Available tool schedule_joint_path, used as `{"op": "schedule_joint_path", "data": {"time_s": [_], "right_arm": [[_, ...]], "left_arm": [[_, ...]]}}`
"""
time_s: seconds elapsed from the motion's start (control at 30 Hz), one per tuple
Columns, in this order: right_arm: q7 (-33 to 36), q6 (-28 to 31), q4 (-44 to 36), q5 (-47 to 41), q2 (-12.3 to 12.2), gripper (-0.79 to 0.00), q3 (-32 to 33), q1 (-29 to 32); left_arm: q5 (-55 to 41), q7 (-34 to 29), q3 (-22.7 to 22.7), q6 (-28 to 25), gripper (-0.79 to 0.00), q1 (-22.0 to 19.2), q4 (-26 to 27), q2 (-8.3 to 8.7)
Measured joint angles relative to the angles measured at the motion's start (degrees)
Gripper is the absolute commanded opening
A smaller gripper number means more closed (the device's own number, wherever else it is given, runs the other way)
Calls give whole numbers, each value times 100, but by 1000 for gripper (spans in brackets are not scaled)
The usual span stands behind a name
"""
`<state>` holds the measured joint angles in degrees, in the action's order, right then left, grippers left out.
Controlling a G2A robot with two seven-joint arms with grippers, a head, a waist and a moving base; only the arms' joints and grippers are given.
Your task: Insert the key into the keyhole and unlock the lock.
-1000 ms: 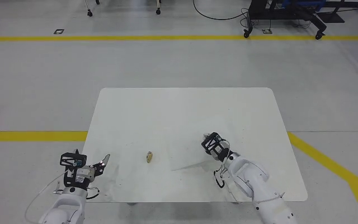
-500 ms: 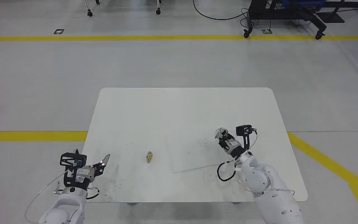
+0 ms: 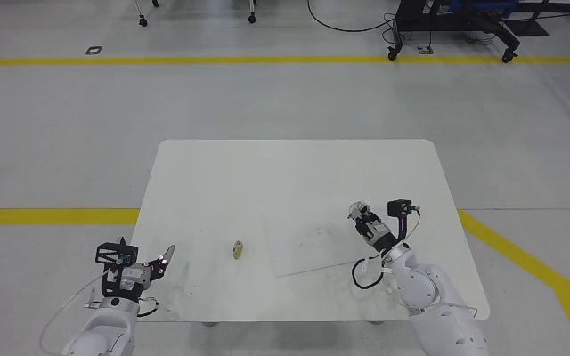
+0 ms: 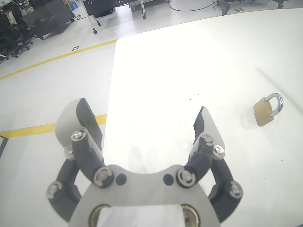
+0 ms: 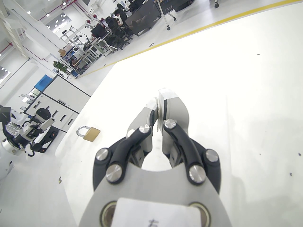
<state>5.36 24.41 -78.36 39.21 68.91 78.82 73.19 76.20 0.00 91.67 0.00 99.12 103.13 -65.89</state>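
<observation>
The left gripper (image 4: pixel 142 115) hangs low at the bench's (image 3: pixel 294 178) near left corner, its fingers (image 4: pixel 87 119) spread wide apart. The right gripper (image 5: pixel 158 99) sits above the bench's right half, fingers pinched tight on a thin key (image 5: pixel 158 115).

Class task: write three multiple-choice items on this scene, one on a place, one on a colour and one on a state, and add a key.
1. Where is the padlock?
A. On the table
B. On the floor
C. In a gripper

2. What colour is the padlock's body?
A. Red
B. Brass
C. Blue

3. How is the left gripper?
A. Shut on the padlock
B. Open and empty
C. Shut on nothing

Key:
1 A, it lies on the white top, apart from both arms.
2 B, the left wrist view shows a brass-coloured body.
3 B, there is a wide gap between its fingers, with nothing in it.
</observation>
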Motion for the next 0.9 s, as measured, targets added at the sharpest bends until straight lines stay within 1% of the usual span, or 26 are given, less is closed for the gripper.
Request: {"op": "schedule_joint_path", "data": {"time_s": [0.23,0.3,0.4,0.5,0.6,0.63,0.83,0.9], "right_arm": [[-10,-6,2,-13,3,-785,0,9],[-82,-7,20,-222,24,-785,-18,57],[25,418,143,-1143,81,-785,-152,11],[492,890,305,-2069,111,-785,-262,-165],[1016,1174,422,-2843,97,-785,-221,-243],[1066,1186,428,-2973,95,-785,-211,-244],[1023,1168,423,-2855,96,-785,-211,-240],[1024,1168,424,-2860,95,-785,-211,-240]], "left_arm": [[0,0,0,0,0,0,0,0],[0,0,0,0,0,0,0,0],[0,0,0,0,0,0,0,0],[0,0,0,0,0,0,0,0],[0,0,0,0,0,0,0,0],[0,0,0,0,0,0,0,0],[46,33,42,46,0,9,6,5],[362,178,191,356,0,101,118,11]]}}
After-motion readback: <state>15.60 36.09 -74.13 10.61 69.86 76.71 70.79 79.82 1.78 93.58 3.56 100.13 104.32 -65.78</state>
